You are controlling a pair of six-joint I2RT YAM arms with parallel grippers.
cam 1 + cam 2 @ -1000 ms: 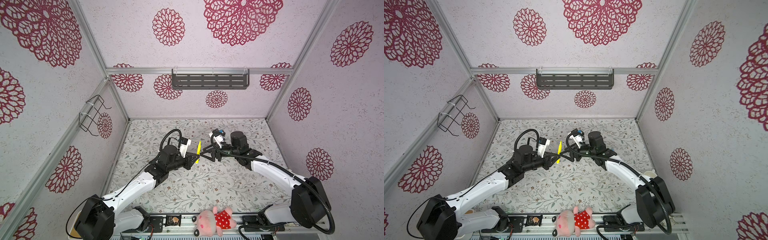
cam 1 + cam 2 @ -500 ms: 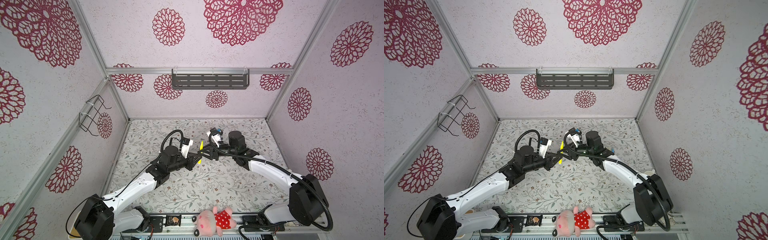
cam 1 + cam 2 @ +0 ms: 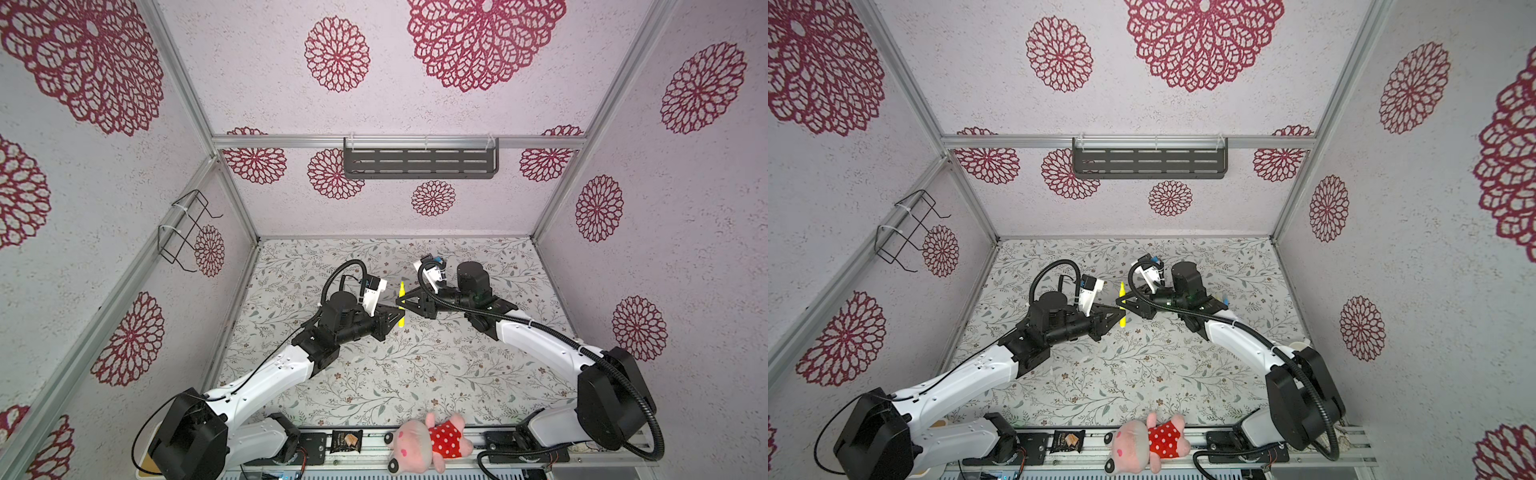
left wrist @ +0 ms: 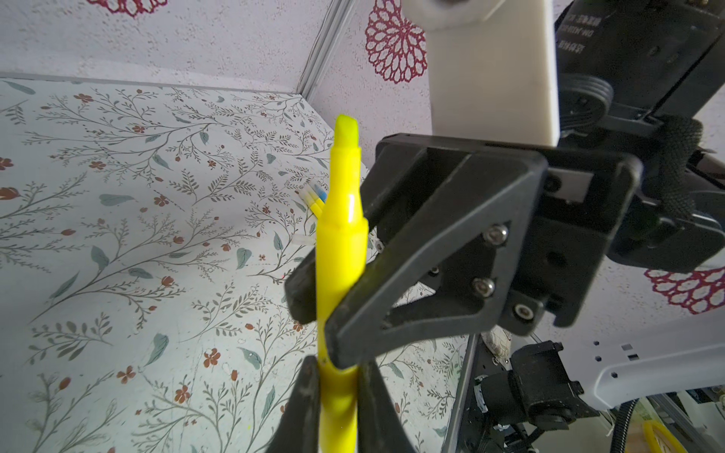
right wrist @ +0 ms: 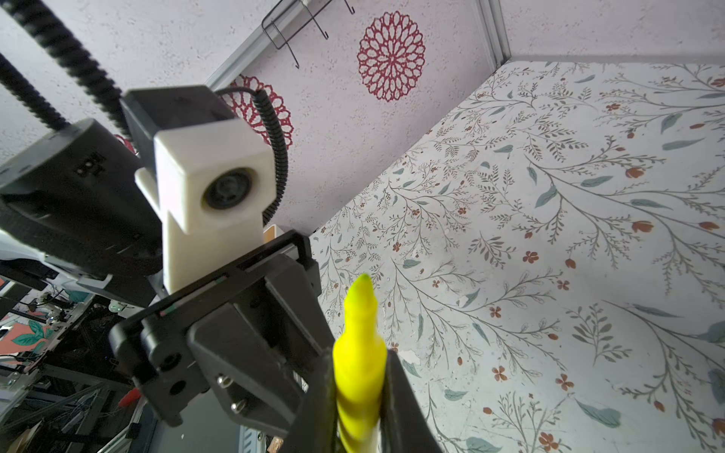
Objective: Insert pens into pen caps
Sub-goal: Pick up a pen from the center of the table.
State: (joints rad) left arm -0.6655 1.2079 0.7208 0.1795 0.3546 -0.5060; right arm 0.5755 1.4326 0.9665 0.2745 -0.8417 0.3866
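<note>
Yellow pen (image 4: 341,251) pinched by both grippers at once, raised clear of the floral table cover (image 3: 415,374). Left gripper (image 4: 338,392) closed narrow on the lower barrel, black fingers (image 4: 304,400) pressed to either side of the plastic. Right gripper (image 4: 325,313) clamped on the same barrel just above, nearer the tip, jaws drawn in tight with the pen filling the gap. Chisel tip bare, no cap on it, pointing away from the left grip and past the right one. Seen in both top views as a short yellow stroke between the two black gripper noses, arms meeting over the middle of the cover.

Farther out, a small bundle of other pens (image 4: 314,198), yellow with one blue, lying flat on the cover. Small whitish cap (image 4: 303,240) on the cover just beside them.

Writing: white print on a label (image 4: 576,35) on the right arm's black housing, upside down from the left wrist and too blurred to read. Dark snack packet (image 3: 347,441) on the front rail, print too small to make out. Pink plush toy (image 3: 428,442) in a red white-dotted dress beside it on the rail. Dark slotted shelf (image 3: 419,163) on the back wall, wire rack (image 3: 185,232) on the side wall.
</note>
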